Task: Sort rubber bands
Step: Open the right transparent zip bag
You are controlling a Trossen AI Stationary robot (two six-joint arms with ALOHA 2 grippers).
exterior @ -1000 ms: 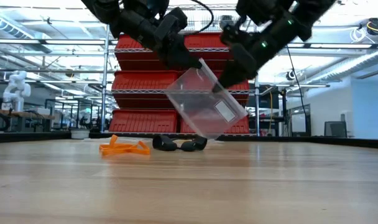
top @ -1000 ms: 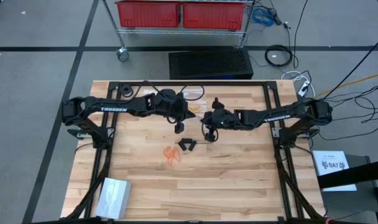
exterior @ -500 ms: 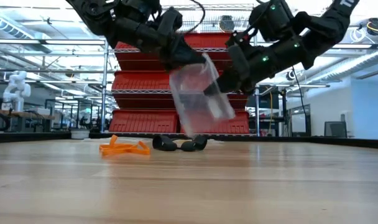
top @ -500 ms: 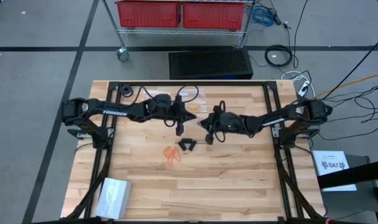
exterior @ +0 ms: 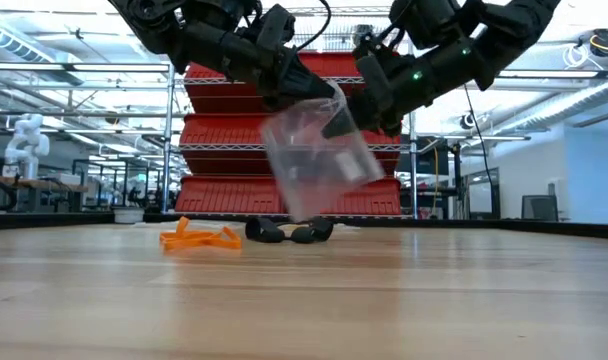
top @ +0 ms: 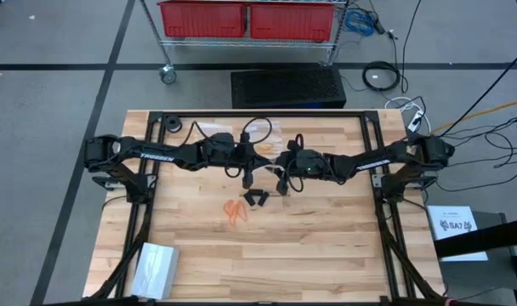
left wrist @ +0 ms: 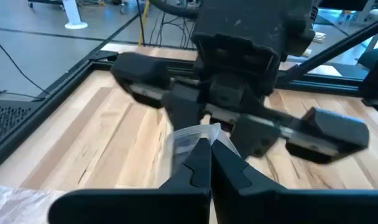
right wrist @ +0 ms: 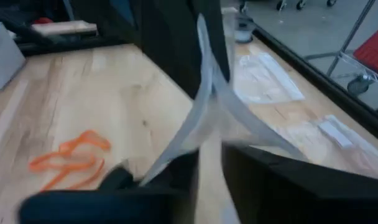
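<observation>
A clear plastic bag (exterior: 314, 160) hangs above the table between both grippers. My left gripper (exterior: 306, 90) (top: 248, 168) is shut on its top from the left. My right gripper (exterior: 346, 112) (top: 281, 172) is closing on it from the right. Below them, the black rubber bands (top: 257, 199) (exterior: 289, 232) lie in a small heap on the wood. The orange rubber bands (top: 234, 211) (exterior: 199, 237) (right wrist: 68, 160) lie to their left. No pale bands show in any view. My left gripper pinches the bag's top edge (left wrist: 198, 132) between its two fingers, slanting down from the table's left. The bag hangs below, clear of the table. My right gripper is closing its fingers on the bag's upper part (right wrist: 204, 124), slanting down from the table's right; the film spreads out past the fingers.
More clear bags (right wrist: 270, 78) (top: 260, 129) lie flat near the far edge. A white box sits at the near left corner. A black roll (top: 170, 126) rests at the far left. Black frame rails (top: 241, 113) run along the table's edges.
The bag has swung between the grippers: its lower end slanted toward the right a second ago and now hangs closer to straight down, shifted left. My right gripper dipped, then rose again toward my left gripper. My left gripper stayed shut on the bag; my right one opened slightly.
</observation>
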